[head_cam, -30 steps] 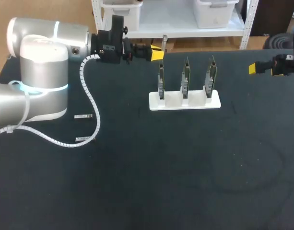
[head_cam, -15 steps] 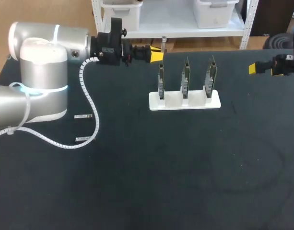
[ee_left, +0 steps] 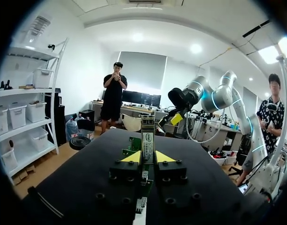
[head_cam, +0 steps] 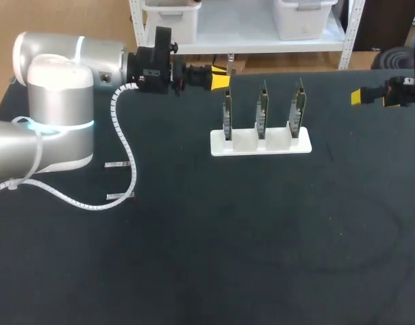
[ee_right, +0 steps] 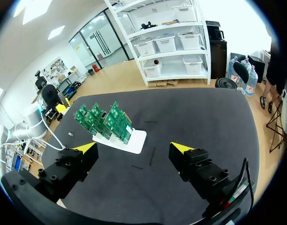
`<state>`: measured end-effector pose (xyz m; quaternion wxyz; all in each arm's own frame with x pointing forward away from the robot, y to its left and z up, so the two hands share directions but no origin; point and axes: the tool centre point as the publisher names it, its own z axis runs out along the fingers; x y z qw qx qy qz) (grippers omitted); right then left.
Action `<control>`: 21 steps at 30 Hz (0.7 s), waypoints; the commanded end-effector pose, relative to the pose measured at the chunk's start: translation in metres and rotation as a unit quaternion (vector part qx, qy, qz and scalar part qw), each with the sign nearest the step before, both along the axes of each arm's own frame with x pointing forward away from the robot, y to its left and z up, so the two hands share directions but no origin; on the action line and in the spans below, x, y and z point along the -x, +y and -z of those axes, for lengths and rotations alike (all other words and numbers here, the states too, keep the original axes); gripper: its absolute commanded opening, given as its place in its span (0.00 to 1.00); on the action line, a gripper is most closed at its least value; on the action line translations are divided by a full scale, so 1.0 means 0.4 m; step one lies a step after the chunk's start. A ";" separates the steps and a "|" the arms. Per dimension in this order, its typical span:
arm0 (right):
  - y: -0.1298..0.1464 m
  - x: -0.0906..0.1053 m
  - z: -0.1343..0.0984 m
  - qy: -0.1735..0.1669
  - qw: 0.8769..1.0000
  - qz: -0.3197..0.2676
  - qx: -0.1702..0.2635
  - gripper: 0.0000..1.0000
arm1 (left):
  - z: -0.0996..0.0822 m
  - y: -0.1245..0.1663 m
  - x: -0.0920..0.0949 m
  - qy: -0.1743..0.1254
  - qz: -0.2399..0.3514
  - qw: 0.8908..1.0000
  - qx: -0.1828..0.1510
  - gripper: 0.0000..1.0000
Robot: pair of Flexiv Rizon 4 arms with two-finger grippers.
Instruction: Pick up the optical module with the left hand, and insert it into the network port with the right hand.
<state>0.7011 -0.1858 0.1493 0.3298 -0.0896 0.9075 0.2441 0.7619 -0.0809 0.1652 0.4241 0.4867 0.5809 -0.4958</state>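
My left gripper (head_cam: 221,77) hovers over the table's far edge, just left of the board stand, and is shut on the optical module (head_cam: 231,58). In the left wrist view the slim metal module (ee_left: 147,139) stands upright between the yellow tips of that gripper (ee_left: 148,157). The green boards (ee_left: 132,142) lie just ahead. Three upright green network boards (head_cam: 261,108) stand in a white stand (head_cam: 260,142). My right gripper (head_cam: 359,96) hangs at the far right, open and empty. In its own view the right gripper (ee_right: 135,149) faces the boards (ee_right: 103,123) from a distance.
Two small silver parts (head_cam: 116,164) (head_cam: 118,196) lie on the black table (head_cam: 227,244) near my left arm's white cable (head_cam: 129,166). The left arm fills the upper left side.
The left wrist has barely moved with the module still gripped. The right arm has not moved.
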 end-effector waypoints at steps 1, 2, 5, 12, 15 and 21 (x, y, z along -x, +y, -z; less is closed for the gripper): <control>0.002 0.003 -0.002 0.000 1.000 0.002 0.002 1.00 | 0.004 -0.001 -0.007 -0.003 0.010 1.000 0.001 0.00; 0.002 0.003 -0.002 0.000 1.000 0.002 0.002 1.00 | 0.004 -0.002 -0.007 -0.002 0.011 1.000 0.001 0.00; 0.002 0.003 -0.002 0.000 1.000 0.002 0.002 1.00 | 0.005 -0.003 -0.008 -0.005 0.015 1.000 0.004 0.00; 0.002 0.003 -0.002 0.000 1.000 0.002 0.002 1.00 | 0.004 -0.005 -0.016 -0.011 0.015 1.000 0.001 0.00; 0.002 0.003 -0.002 0.000 1.000 0.002 0.002 1.00 | 0.005 -0.008 -0.016 -0.011 0.016 1.000 -0.004 0.00; 0.002 0.003 -0.002 0.000 1.000 0.002 0.002 1.00 | 0.004 -0.004 -0.021 -0.013 0.014 1.000 -0.005 0.00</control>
